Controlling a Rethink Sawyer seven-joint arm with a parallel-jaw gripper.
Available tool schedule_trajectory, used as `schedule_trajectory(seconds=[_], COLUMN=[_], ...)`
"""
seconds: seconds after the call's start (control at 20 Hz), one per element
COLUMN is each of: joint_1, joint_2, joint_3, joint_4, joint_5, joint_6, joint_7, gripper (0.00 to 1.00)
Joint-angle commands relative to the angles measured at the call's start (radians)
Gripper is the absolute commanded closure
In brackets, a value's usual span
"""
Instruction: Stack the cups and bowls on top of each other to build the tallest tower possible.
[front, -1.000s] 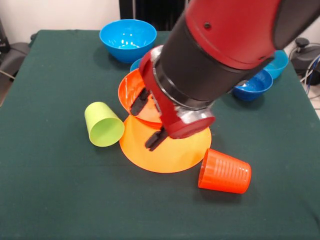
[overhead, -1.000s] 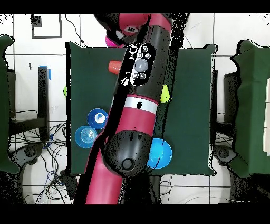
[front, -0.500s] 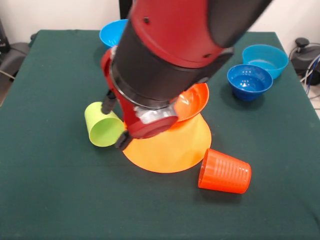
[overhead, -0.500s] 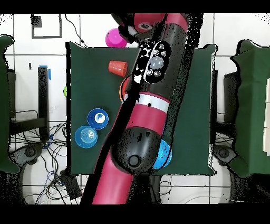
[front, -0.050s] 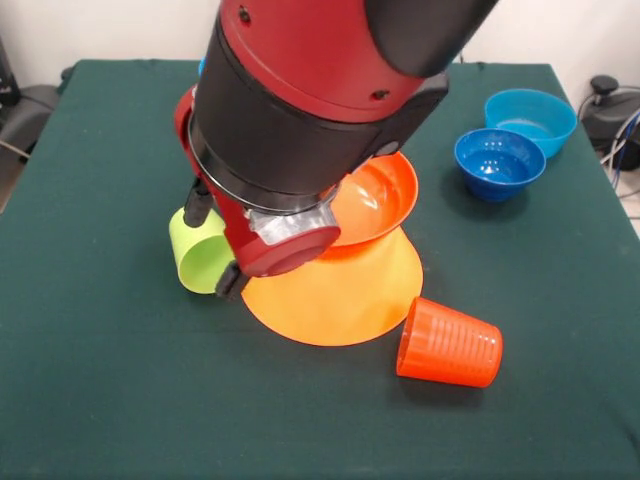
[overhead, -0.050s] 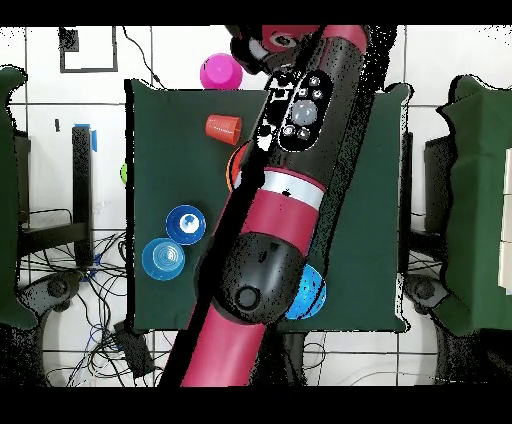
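The tower is a large light-orange bowl (front, -0.050s: 340, 290) lying upside down with a red-orange bowl (front, -0.050s: 378, 198) sitting open side up and tilted on top of it. A lime-green cup (front, -0.050s: 190, 255) lies on its side at the base's left edge. My gripper (front, -0.050s: 213, 244) is open, with one finger (front, -0.050s: 198, 206) above the green cup and the other (front, -0.050s: 228, 282) at its lower right. The ribbed orange cup (front, -0.050s: 450, 345) (overhead, -0.050s: 223, 127) lies on its side right of the base. The arm hides the green cup in the overhead view.
Two small blue bowls (front, -0.050s: 498, 160) (front, -0.050s: 530, 115) stand at the right of the table. The overhead view shows a pink bowl (overhead, -0.050s: 220, 72) beyond the table's top edge and a blue bowl (overhead, -0.050s: 310, 295) partly under the arm. The arm covers the table's middle.
In the front view my arm swung left, from the red-orange bowl to the green cup. That bowl stayed where it was, and its right side came into view.
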Motion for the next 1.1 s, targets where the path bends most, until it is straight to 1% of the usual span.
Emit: schedule_trajectory(seconds=[0.05,0.15,0.25,0.35,0.55,0.65,0.75,0.85,0.95,1.1], joint_1=[-0.011,-0.02,-0.033,-0.04,-0.069,-0.077,-0.09,-0.104,-0.115,-0.123], joint_2=[-0.006,-0.001,0.001,0.003,0.021,0.027,0.025,0.019,0.019,0.019], joint_3=[-0.104,-0.126,-0.168,-0.19,-0.251,-0.269,-0.323,-0.39,-0.425,-0.454], joint_4=[-0.015,-0.014,-0.013,-0.012,-0.007,-0.004,0.0,0.003,0.006,0.009], joint_5=[0.057,0.086,0.132,0.162,0.243,0.268,0.317,0.383,0.43,0.466], joint_6=[0.054,0.052,0.065,0.075,0.082,0.1,0.146,0.194,0.202,0.213], joint_7=[-0.298,-0.305,-0.316,-0.329,-0.347,-0.345,-0.335,-0.325,-0.332,-0.344], gripper=[0.0,0.0,0.0,0.0,0.0,0.0,0.0,0.0,0.0,0.0])
